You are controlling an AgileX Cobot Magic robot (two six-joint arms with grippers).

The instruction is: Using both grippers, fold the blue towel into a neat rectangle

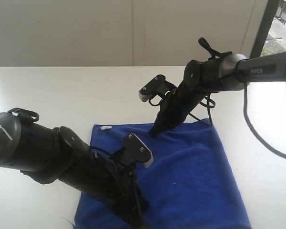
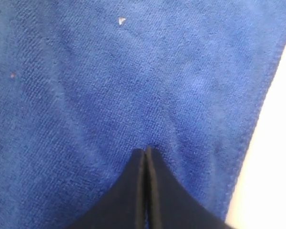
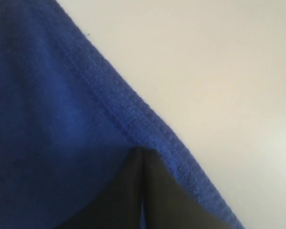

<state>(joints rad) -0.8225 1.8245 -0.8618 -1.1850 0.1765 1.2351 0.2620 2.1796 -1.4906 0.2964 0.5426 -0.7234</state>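
Note:
The blue towel (image 1: pixel 195 171) lies spread flat on the white table (image 1: pixel 62 90), its small white tag (image 1: pixel 105 128) at the far left corner. My left gripper (image 1: pixel 140 222) presses down near the towel's near left edge. In the left wrist view its fingers (image 2: pixel 146 150) are together, tips dimpling the cloth (image 2: pixel 133 71), with a blue sliver between them. My right gripper (image 1: pixel 154 132) stands at the towel's far edge. In the right wrist view its tips (image 3: pixel 142 149) meet right at the hem (image 3: pixel 133 119), also with a thin blue line between them.
Bare white table (image 3: pixel 219 71) lies beyond the far hem and beside the towel's edge (image 2: pixel 276 167). A black cable (image 1: pixel 257 133) hangs from the right arm over the table at the right. A pale wall runs behind the table.

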